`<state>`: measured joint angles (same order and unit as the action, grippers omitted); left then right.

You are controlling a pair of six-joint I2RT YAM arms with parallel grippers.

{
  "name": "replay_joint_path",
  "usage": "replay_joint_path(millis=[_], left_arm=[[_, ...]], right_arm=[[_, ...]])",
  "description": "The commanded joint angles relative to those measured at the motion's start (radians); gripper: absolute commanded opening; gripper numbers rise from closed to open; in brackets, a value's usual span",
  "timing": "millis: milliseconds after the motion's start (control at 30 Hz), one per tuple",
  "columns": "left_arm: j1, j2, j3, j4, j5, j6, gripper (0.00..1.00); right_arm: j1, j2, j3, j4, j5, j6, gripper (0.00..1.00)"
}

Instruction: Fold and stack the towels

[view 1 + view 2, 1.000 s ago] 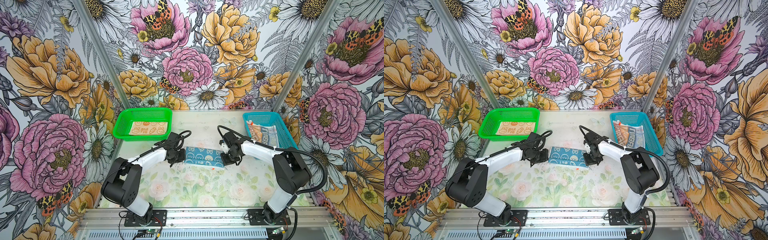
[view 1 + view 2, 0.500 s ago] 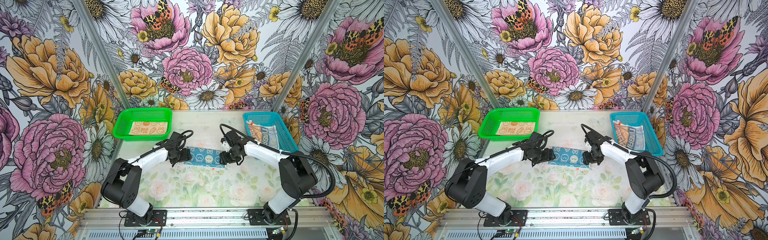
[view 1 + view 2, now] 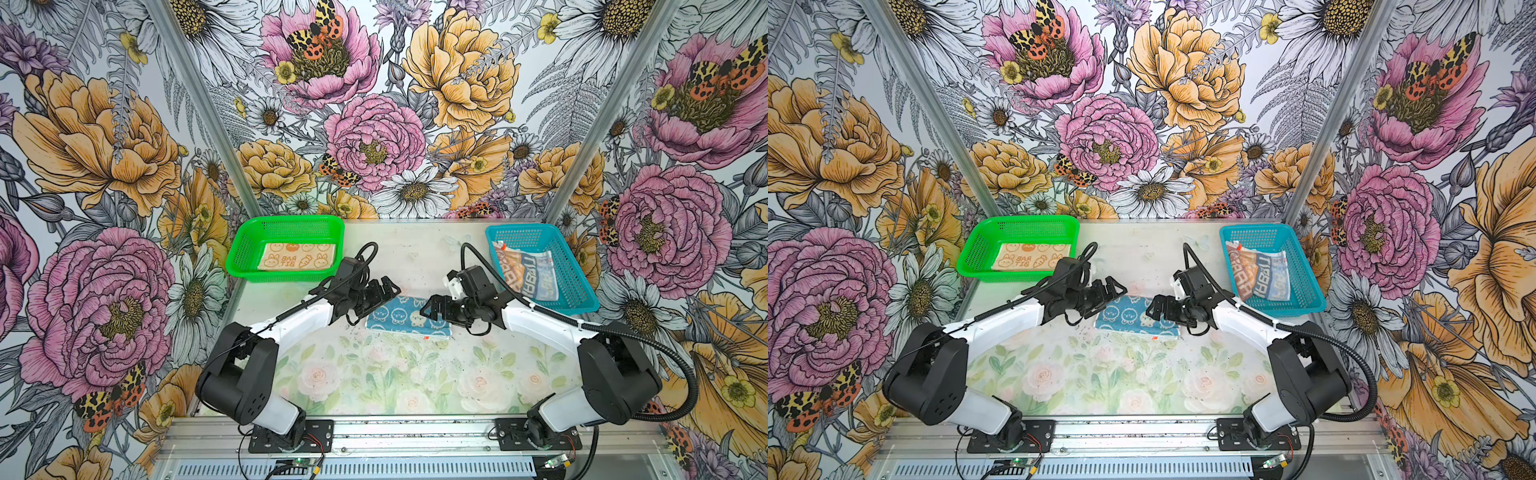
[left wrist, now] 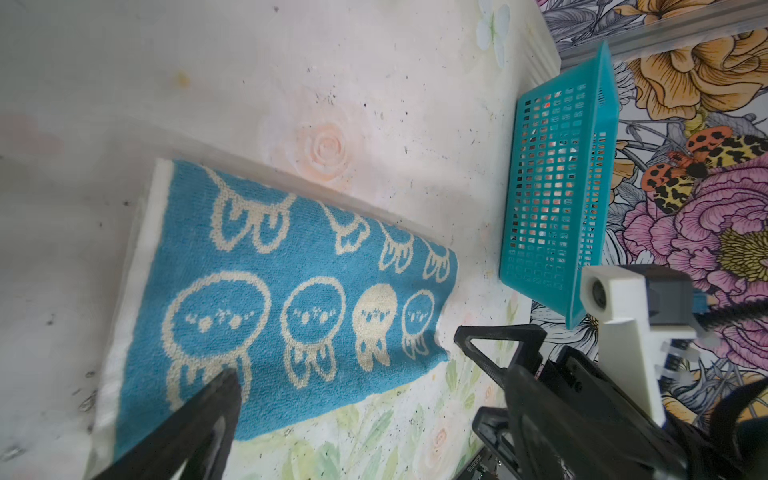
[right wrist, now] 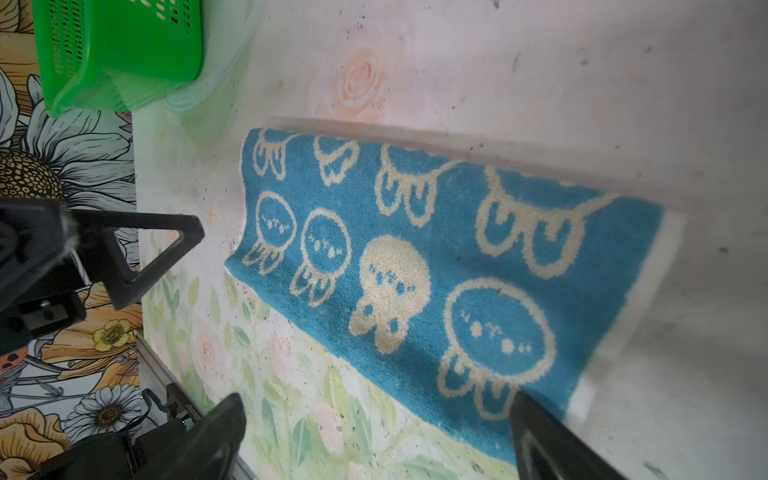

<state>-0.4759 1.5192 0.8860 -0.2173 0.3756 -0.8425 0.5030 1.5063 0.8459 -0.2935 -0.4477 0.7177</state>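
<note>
Towels sit in three spots. Far L: orange towel (image 3: 296, 261), folded flat in green basket (image 3: 240, 259). Next, L arm (image 3: 303, 318) reaches in w/ L jaws spread wide, nothing btwn them, at the L short end of teal towel (image 3: 405, 318). That one lies folded on the desk (image 3: 374, 374) mid-scene, long axis running L–R, so each short end faces one set of jaws. R jaws, on R arm (image 3: 540, 322), are likewise wide apart & empty at the R short end. Far R: striped towel (image 3: 528, 276), loose & a bit rumpled, in blue basket (image 3: 582, 291).

Neither arm looks clearly nearer; both are at the ends, approx. mirrored. My guess: next move is either one more fold, end to end along that axis, or a carry to green basket, which is on L arm's side.

Views differ. Both top views show basket contents & a small orange tag (image 3: 424, 337) at teal towel's front edge, but not whether jaws touch cloth. L wrist view adds the white hem (image 4: 126, 316), one of its own jaws over the cloth, and R jaws gaping past the far end; blue basket shows only from outside. R wrist view: same reversed, green basket's wall only, contents hidden.
</note>
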Motion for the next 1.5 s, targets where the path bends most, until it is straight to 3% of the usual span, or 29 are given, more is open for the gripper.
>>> replay_joint_path(millis=[0, 433, 833, 1100, 1467], left_arm=[[-0.021, 0.021, -0.044, 0.097, 0.049, -0.055, 0.99], [0.028, 0.056, -0.213, 0.090, 0.028, 0.014, 0.99], [0.029, 0.047, 0.028, -0.059, 0.014, 0.092, 0.99], [0.042, 0.190, 0.196, -0.036, 0.036, 0.075, 0.99], [0.065, 0.349, 0.175, 0.008, 0.049, 0.103, 0.99]], right_arm=[[0.017, 0.025, -0.045, 0.178, -0.062, 0.097, 0.99], [0.012, 0.067, -0.222, 0.206, 0.003, 0.059, 0.99], [-0.031, -0.043, -0.021, 0.066, -0.012, -0.004, 0.99], [-0.104, 0.159, 0.152, 0.072, -0.051, -0.029, 0.99], [-0.128, 0.296, 0.150, 0.099, -0.025, -0.080, 0.99]])
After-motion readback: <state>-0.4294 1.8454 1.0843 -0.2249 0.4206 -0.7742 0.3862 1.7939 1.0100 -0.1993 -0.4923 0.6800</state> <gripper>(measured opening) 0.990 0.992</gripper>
